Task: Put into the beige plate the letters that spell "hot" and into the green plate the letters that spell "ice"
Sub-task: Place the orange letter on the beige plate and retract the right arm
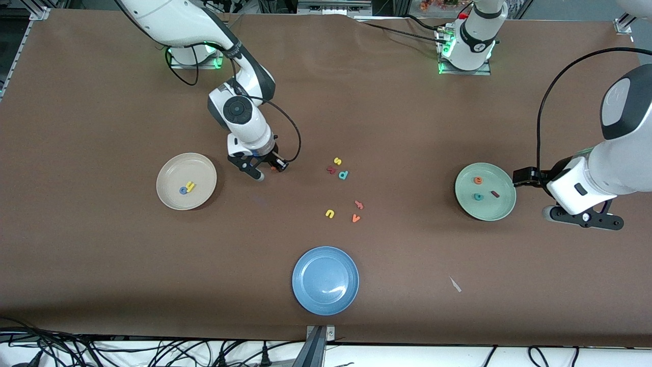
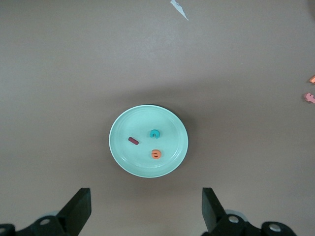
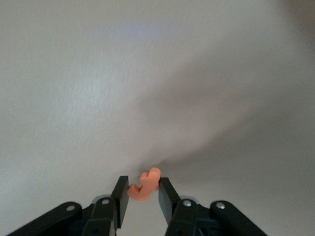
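Because the beige plate (image 1: 186, 181) at nine o'clock on the surface (image 1: 102, 265) lacks only it, the right end effector (image 3: 143, 191), clamped on the orange t (image 3: 143, 185), could drop it by its edge-thin pinch; the left end effector (image 2: 146, 206) waits spread beside the green plate (image 2: 170, 118).

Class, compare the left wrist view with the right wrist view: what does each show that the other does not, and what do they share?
Only the left wrist view shows the green plate holding the teal c, dark red i and orange e, with the left gripper open above. Only the right wrist view shows the right gripper shut on the orange t. Both show bare brown table and dark jaws.
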`<act>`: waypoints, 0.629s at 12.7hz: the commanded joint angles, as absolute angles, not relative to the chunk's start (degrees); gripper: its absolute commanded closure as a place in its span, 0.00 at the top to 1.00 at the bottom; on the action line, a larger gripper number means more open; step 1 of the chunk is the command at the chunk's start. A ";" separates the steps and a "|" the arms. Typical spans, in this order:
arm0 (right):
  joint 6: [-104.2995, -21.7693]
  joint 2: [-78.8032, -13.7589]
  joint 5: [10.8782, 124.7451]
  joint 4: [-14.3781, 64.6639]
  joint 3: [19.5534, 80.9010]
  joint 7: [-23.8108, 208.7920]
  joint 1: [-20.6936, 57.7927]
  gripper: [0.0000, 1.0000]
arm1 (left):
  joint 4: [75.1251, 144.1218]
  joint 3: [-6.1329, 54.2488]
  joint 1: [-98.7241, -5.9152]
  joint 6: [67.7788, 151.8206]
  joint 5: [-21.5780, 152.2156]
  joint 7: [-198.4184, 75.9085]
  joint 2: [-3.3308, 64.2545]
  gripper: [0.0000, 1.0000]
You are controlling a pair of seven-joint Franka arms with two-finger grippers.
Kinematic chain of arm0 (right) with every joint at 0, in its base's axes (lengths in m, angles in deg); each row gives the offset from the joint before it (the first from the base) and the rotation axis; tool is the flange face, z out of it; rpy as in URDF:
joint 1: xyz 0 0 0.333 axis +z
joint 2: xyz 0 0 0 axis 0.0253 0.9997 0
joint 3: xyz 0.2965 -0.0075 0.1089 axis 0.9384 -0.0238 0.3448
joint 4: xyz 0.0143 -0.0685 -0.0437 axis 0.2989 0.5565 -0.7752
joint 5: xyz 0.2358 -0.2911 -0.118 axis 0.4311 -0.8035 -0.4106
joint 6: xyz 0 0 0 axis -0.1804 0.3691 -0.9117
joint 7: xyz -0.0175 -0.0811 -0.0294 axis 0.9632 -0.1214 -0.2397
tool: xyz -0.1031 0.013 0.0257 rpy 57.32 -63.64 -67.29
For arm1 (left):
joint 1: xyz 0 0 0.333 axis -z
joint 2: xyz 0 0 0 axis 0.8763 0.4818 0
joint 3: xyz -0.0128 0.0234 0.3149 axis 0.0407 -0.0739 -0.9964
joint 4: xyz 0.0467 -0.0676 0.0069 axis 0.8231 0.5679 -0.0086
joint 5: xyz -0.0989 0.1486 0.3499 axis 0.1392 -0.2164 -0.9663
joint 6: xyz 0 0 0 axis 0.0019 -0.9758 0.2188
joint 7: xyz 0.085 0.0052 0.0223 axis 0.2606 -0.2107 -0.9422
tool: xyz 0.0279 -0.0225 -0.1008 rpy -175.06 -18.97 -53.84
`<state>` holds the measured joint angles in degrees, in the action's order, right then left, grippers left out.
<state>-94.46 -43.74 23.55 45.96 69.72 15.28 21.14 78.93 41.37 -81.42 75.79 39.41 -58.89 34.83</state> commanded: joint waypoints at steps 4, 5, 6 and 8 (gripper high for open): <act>-80.15 -54.79 22.97 48.72 70.27 38.62 7.90 0.12 | 78.99 42.03 -82.11 75.08 40.33 -57.97 34.55 0.99; -78.56 -56.20 23.23 49.25 70.18 44.25 5.08 0.12 | 78.99 42.03 -82.11 75.08 40.33 -57.97 34.55 0.99; -77.59 -57.43 23.41 49.86 70.00 48.22 3.40 0.13 | 78.99 42.03 -82.11 75.08 40.33 -57.97 34.55 0.99; -77.40 -58.41 23.50 51.01 69.65 50.89 1.89 0.30 | 78.99 42.12 -82.11 75.08 40.33 -57.97 34.55 0.99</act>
<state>-77.90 -55.52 23.44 48.06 69.19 48.46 2.66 78.95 41.61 -81.49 75.79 39.41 -58.89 34.83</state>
